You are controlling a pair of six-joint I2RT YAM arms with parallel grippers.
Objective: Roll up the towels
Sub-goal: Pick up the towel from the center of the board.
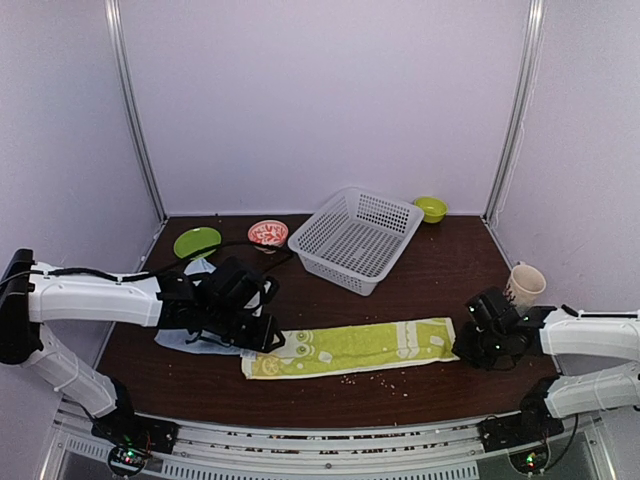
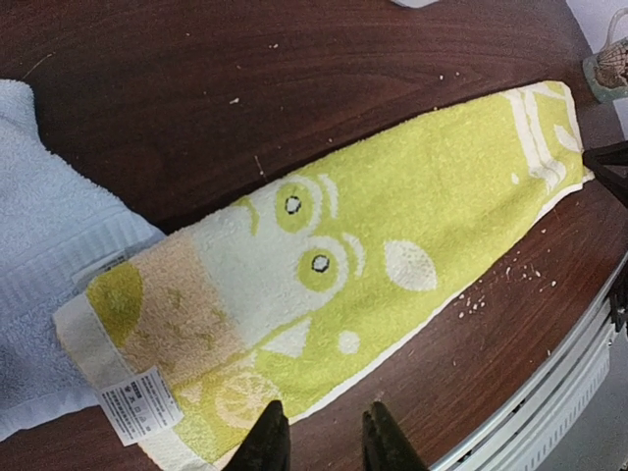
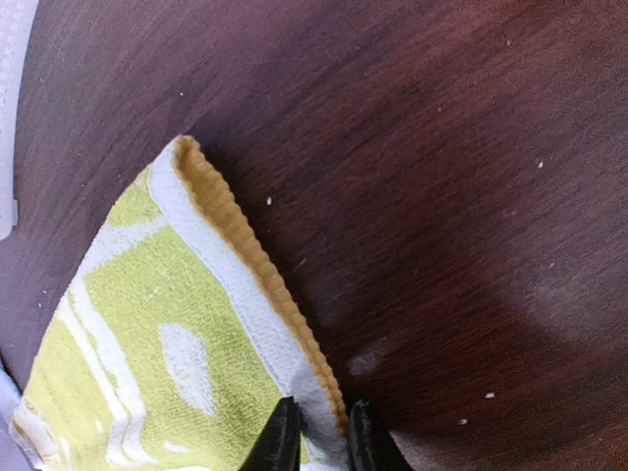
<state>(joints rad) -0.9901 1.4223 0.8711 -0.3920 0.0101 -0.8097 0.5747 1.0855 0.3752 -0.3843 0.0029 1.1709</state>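
Note:
The lime-green towel (image 1: 350,347) lies as a long folded strip across the front of the table. It fills most of the left wrist view (image 2: 392,226), and its end shows in the right wrist view (image 3: 147,324). The pale blue towel (image 1: 178,340) lies crumpled at the strip's left end (image 2: 49,265), partly under my left arm. My left gripper (image 1: 265,340) hovers at the strip's near left edge (image 2: 324,442), jaws a little apart with bare table between them. My right gripper (image 1: 470,345) is closing on the white, orange-trimmed hem at the strip's right end (image 3: 319,432).
A white mesh basket (image 1: 355,238) stands at the back centre. A green plate (image 1: 197,241) and a red-patterned bowl (image 1: 267,233) sit at the back left, a small green bowl (image 1: 431,208) at the back right. A beige cup (image 1: 525,283) stands beside my right arm. Crumbs (image 1: 375,378) dot the front.

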